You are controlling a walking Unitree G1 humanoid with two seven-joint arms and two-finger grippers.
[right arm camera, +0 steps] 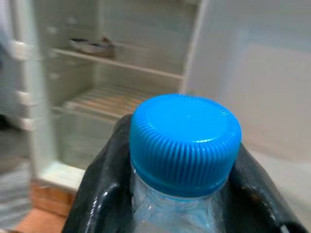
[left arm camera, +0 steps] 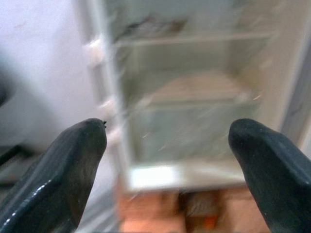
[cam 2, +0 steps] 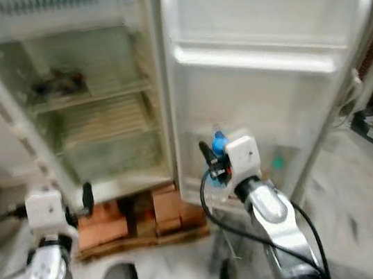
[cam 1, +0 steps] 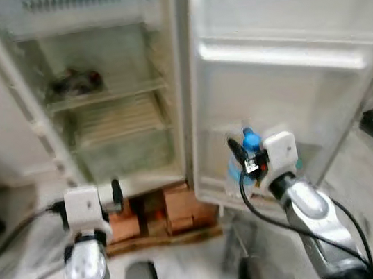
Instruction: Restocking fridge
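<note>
From the left eye view, the fridge (cam 1: 105, 88) stands open ahead of the robot, its door (cam 1: 287, 61) swung out to the right. The right gripper (cam 1: 239, 156) is raised in front of the lower part of the door's inner face, clenched on a clear bottle (cam 1: 241, 168) with a blue cap (cam 1: 249, 140) that stands just above the fingers. The left gripper (cam 1: 116, 192) is held out low, in front of the bottom edge of the fridge cabinet, with stacked bricks (cam 1: 159, 214) on a wooden board just below and beyond it. Some dark items (cam 1: 74, 82) lie on the upper shelf, well above and beyond the left gripper.

The right eye view gives the same layout: the bottle's cap (cam 2: 219, 141) sits close against the door, and a dark object lies on the floor far to the right.

In the left wrist view, the two black fingers (left arm camera: 58, 170) are spread wide apart with nothing between them, and the blurred fridge shelves show straight ahead through the gap.

In the right wrist view, the ribbed blue cap is close up, with the black fingers (right arm camera: 97, 194) pressed against the bottle's neck on both sides. The fridge interior lies beyond it to one side, the pale door to the other.
</note>
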